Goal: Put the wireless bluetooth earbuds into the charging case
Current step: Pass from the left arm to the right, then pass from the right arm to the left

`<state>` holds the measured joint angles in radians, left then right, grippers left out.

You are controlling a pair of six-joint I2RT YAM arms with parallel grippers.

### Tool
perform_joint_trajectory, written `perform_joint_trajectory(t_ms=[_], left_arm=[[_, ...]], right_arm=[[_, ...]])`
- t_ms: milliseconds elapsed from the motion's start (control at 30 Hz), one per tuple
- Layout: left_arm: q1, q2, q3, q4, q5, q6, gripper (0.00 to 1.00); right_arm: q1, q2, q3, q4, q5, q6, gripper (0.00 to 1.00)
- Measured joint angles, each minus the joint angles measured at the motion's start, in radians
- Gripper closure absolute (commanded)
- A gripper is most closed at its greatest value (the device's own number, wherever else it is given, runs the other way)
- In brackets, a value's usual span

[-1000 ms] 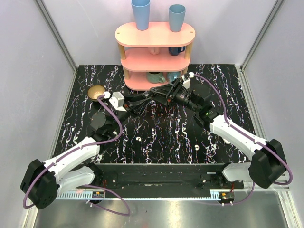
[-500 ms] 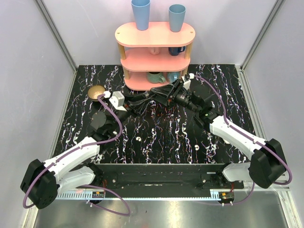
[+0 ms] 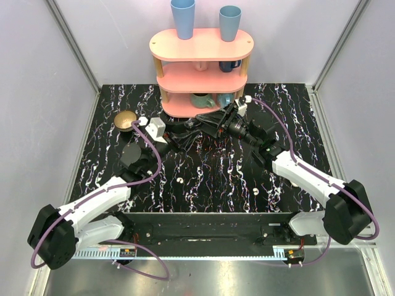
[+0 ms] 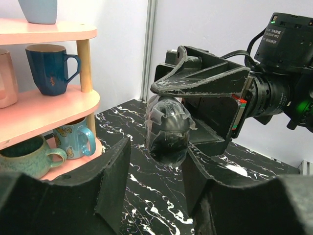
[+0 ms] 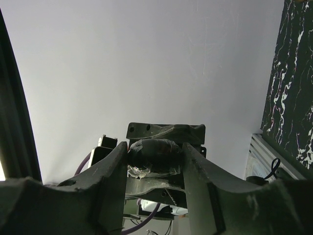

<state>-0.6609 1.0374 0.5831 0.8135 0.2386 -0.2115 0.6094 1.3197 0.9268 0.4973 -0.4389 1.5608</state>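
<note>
Charging case (image 4: pixel 167 129) | pinched in right tool (image 5: pixel 155 152) | left tool (image 4: pixel 156 149) near

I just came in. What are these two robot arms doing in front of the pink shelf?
The right gripper holds a dark oval object, perhaps the charging case, in the air before the pink shelf. The left gripper faces it, fingers open on either side. Two small white specks, possibly the earbuds, lie on the table nearer the bases.

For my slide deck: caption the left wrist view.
Right gripper holding a dark oval case near the pink mug shelf.
</note>
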Motion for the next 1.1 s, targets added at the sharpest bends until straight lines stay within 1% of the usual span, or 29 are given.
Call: perform_joint_trajectory(t_ms=[267, 400, 533, 567, 633, 667, 700, 767, 800, 833, 867, 900, 933, 967, 1067, 1100], left_arm=[[-0.002, 0.014, 0.0, 0.028, -0.001, -0.01, 0.48], [-0.002, 0.022, 0.0, 0.062, 0.0, -0.019, 0.49], [-0.002, 0.028, 0.0, 0.085, -0.001, -0.029, 0.53], [-0.002, 0.031, 0.0, 0.091, -0.001, -0.03, 0.59], [-0.002, 0.035, 0.0, 0.098, 0.0, -0.035, 0.61], [-0.003, 0.039, 0.0, 0.102, 0.0, -0.036, 0.68], [-0.003, 0.04, 0.0, 0.103, 0.0, -0.037, 0.7], [-0.005, 0.044, 0.0, 0.105, 0.0, -0.04, 0.71], [-0.006, 0.045, 0.0, 0.106, 0.001, -0.04, 0.77], [-0.006, 0.046, 0.0, 0.105, 0.001, -0.041, 0.8], [-0.006, 0.046, 0.0, 0.105, 0.001, -0.041, 0.82], [-0.006, 0.047, 0.0, 0.105, 0.001, -0.041, 0.91], [-0.006, 0.047, 0.0, 0.105, 0.001, -0.041, 0.96], [-0.006, 0.047, 0.0, 0.105, 0.001, -0.041, 1.0], [-0.007, 0.047, 0.0, 0.105, 0.001, -0.04, 1.0], [-0.007, 0.047, 0.0, 0.104, 0.002, -0.04, 1.0]], right_arm=[[-0.001, 0.0, -0.006, 0.0, -0.001, 0.008, 0.86], [-0.002, 0.0, -0.006, 0.001, -0.001, 0.008, 0.86], [-0.002, 0.0, -0.006, 0.001, -0.001, 0.008, 0.85], [-0.002, 0.0, -0.006, 0.0, -0.001, 0.008, 0.85], [-0.002, 0.0, -0.006, 0.0, -0.001, 0.009, 0.85], [-0.002, 0.0, -0.006, 0.0, 0.0, 0.01, 0.85], [-0.003, 0.0, -0.006, 0.001, 0.0, 0.01, 0.86], [-0.004, 0.0, -0.009, 0.002, 0.0, 0.014, 0.85], [-0.005, 0.0, -0.011, 0.004, 0.0, 0.016, 0.85], [-0.006, 0.0, -0.013, 0.004, 0.0, 0.018, 0.85], [-0.006, 0.0, -0.013, 0.004, 0.0, 0.018, 0.82], [-0.006, 0.0, -0.013, 0.005, 0.0, 0.019, 0.77], [-0.006, 0.0, -0.013, 0.005, 0.0, 0.019, 0.7], [-0.006, 0.0, -0.013, 0.006, 0.0, 0.018, 0.54], [-0.008, 0.0, -0.013, 0.007, -0.001, 0.013, 0.39], [-0.008, 0.0, -0.013, 0.008, -0.001, 0.008, 0.32]])
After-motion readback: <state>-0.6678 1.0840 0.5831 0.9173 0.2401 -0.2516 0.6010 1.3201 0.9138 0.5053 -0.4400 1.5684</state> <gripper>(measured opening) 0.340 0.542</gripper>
